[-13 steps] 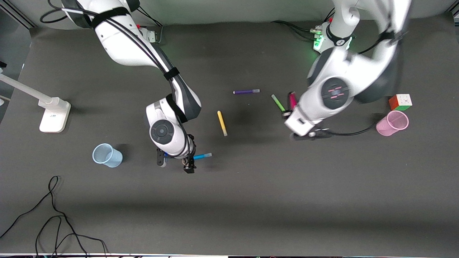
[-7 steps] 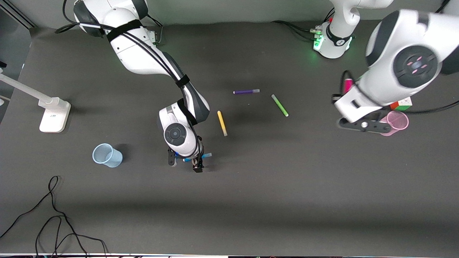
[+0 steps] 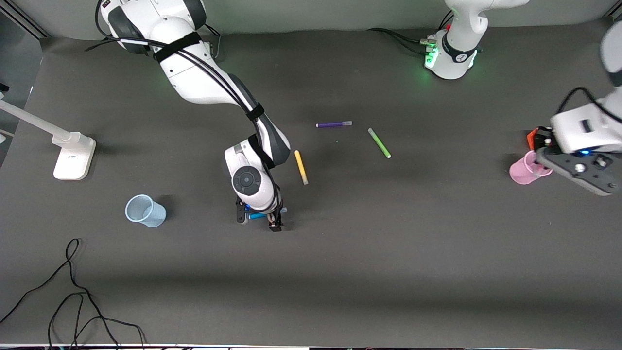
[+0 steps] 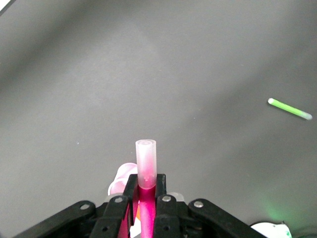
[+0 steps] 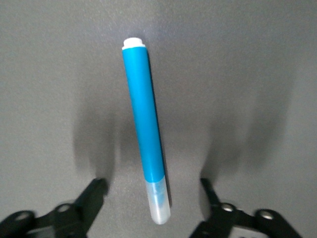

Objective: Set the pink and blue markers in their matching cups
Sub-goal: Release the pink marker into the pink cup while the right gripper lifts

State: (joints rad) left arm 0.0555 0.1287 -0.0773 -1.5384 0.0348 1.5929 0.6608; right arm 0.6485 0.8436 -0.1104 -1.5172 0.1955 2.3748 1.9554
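Observation:
The blue marker (image 3: 256,216) lies flat on the table, and it shows along its whole length in the right wrist view (image 5: 146,124). My right gripper (image 3: 258,220) is low over it and open, one finger on each side of its pale cap (image 5: 151,192), not touching. My left gripper (image 3: 540,156) is shut on the pink marker (image 4: 146,163), whose pale end sticks out past the fingers. It hangs over the pink cup (image 3: 524,173), which shows just under the fingers in the left wrist view (image 4: 120,179). The blue cup (image 3: 145,210) stands toward the right arm's end of the table.
A yellow pen (image 3: 301,166), a purple pen (image 3: 334,124) and a green pen (image 3: 379,143) lie mid-table. A colour cube (image 3: 533,137) sits beside the pink cup, mostly hidden by the left hand. A white lamp base (image 3: 73,155) and loose cables (image 3: 73,291) are at the right arm's end.
My left arm has carried the pink marker from beside the green pen to over the pink cup. My right gripper has slid along the blue marker toward its capped end, still open.

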